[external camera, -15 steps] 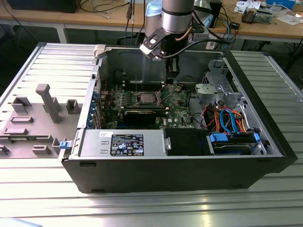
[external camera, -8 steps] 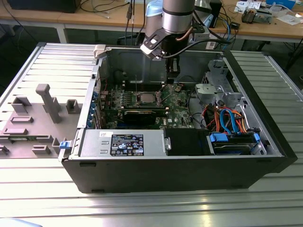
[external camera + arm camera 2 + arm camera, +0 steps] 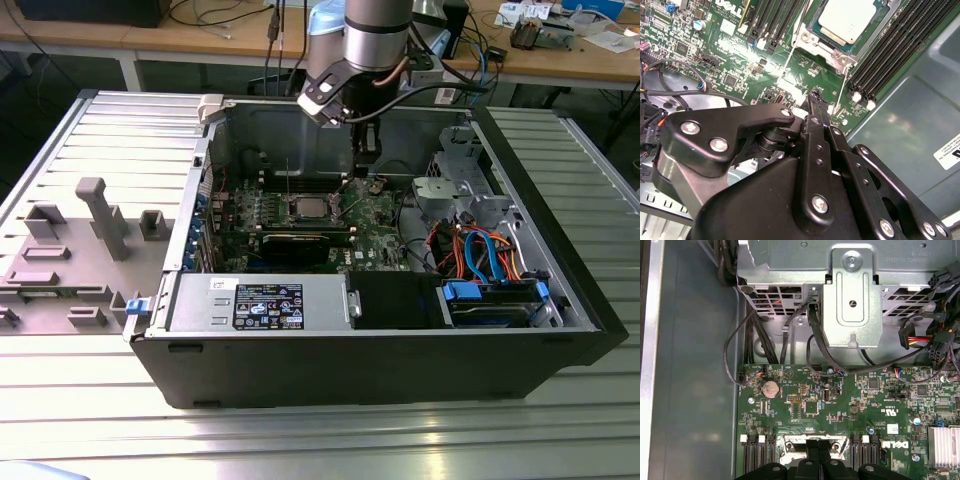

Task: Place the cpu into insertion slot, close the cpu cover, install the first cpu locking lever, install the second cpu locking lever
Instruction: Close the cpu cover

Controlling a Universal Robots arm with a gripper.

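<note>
Open abv cpu (image 3: 306, 208); drive cage (image 3: 452, 195), cables (image 3: 482, 250) crowd side.

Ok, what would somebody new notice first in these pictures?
The black computer case lies open on the ribbed metal table, its green motherboard exposed. The robot arm reaches down into it, its gripper low over the board, to the exterior view's right of the silver-topped cpu.

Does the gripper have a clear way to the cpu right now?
Probably not. The gripper hangs close beside the cpu over bare motherboard, with the socket's raised levers standing between them.
</note>
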